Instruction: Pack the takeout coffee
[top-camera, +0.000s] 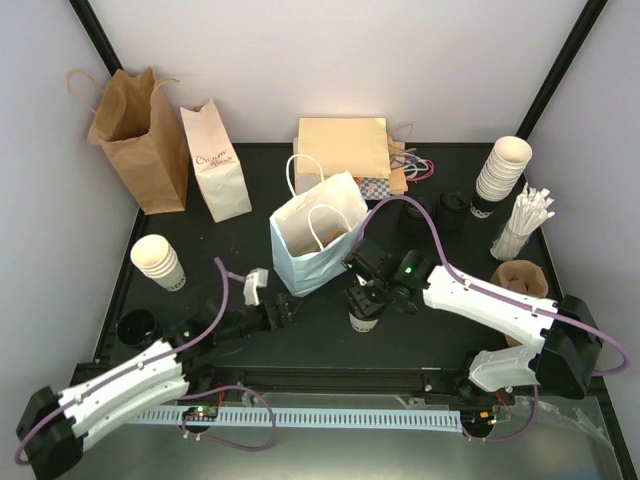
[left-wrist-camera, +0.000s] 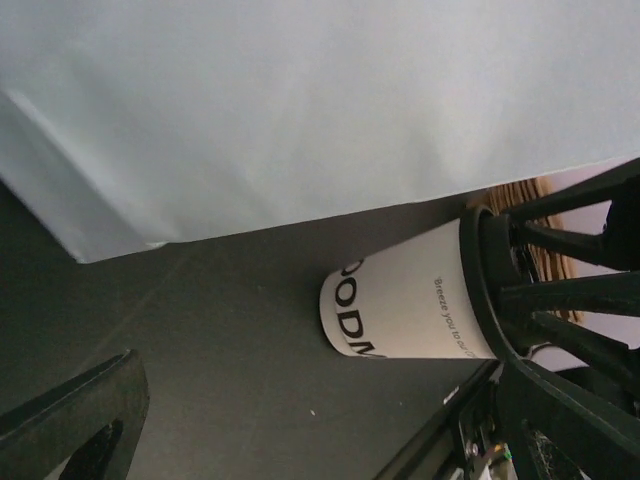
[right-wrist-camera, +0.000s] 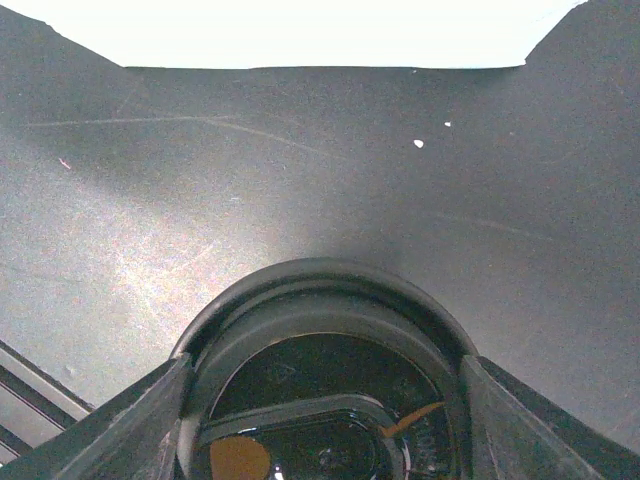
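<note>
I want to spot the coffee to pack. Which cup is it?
Find the pale blue bag in the middle. Right in front of it stands a small white cup, held by the right claw. Unlike the bare stacked cups, it wears a black lid.

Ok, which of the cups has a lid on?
The takeout coffee at front centre, between the fingers of the right gripper: black lid on. The left cup stack and back-right cup stack are bare.
</note>
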